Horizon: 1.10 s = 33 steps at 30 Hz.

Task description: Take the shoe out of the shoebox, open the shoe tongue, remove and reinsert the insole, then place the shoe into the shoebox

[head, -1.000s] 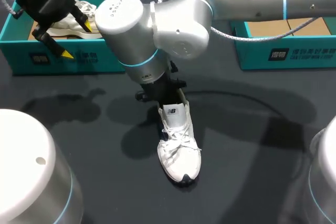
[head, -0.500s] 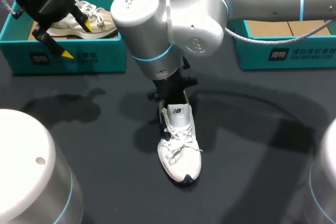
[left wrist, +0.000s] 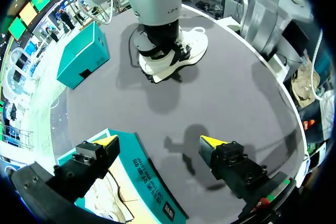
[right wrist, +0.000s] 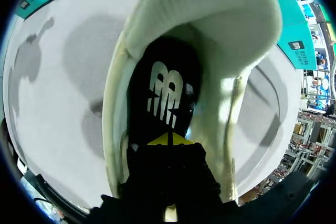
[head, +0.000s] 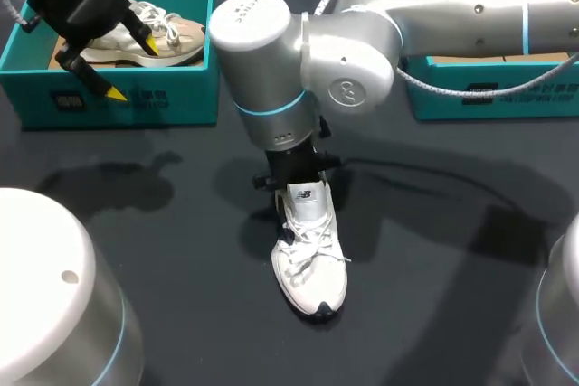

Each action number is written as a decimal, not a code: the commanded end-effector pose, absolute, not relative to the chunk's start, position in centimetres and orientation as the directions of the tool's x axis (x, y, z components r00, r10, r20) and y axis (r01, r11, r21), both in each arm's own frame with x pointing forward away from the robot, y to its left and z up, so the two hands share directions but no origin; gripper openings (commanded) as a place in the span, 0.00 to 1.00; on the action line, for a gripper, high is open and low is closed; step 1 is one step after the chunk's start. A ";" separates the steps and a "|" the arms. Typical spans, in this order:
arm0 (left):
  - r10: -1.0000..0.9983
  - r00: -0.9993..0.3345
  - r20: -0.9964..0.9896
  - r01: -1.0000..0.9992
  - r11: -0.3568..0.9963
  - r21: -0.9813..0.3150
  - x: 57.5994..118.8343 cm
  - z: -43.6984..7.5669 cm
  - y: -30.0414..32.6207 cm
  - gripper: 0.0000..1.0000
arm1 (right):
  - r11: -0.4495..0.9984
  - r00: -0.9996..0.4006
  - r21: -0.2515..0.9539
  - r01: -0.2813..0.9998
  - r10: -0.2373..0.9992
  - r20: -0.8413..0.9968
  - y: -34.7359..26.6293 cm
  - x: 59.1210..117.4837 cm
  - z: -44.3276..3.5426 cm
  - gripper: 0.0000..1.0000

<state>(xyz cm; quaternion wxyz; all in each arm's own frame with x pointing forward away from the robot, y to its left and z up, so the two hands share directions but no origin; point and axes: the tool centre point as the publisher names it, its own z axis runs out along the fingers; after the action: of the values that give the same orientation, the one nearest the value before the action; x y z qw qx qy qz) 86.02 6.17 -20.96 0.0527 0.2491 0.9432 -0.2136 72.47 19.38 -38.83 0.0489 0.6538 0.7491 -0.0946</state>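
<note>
Where the left claw hangs wide open and empty above the near wall of the left shoebox, a beige shoe lies inside. At desk centre stands the white shoe. The right claw is inside its opening, over the black insole, and it is closed. A second shoebox sits far right.

head view high behind, facing down; left wrist distant, right wrist close inside shoe; all share shoe.

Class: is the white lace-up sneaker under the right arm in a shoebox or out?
Out: the white lace-up sneaker stands on the dark tabletop.
</note>
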 end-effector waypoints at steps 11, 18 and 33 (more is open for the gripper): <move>0.448 -0.870 -0.205 0.493 0.785 -0.375 86.0 -20.9 6.2 1.00 | 0.183 -0.190 -0.081 0.980 0.978 -0.089 19.4 74.9 -36.2 0.00; 0.448 -0.870 -0.205 0.493 0.785 -0.375 86.0 -20.9 6.2 1.00 | 0.198 -0.203 -0.146 0.969 0.979 -0.018 19.6 74.4 -36.0 0.00; 0.448 -0.870 -0.205 0.493 0.785 -0.375 86.0 -20.9 6.2 1.00 | 0.180 -0.189 -0.218 0.959 0.982 -0.023 21.2 72.6 -34.7 0.30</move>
<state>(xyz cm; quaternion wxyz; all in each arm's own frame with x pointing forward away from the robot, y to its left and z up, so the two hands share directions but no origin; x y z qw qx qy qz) 86.03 6.16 -20.97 0.0528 0.2491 0.9431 -0.2136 72.55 20.72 -34.73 -0.0636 0.6336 0.7662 -0.0865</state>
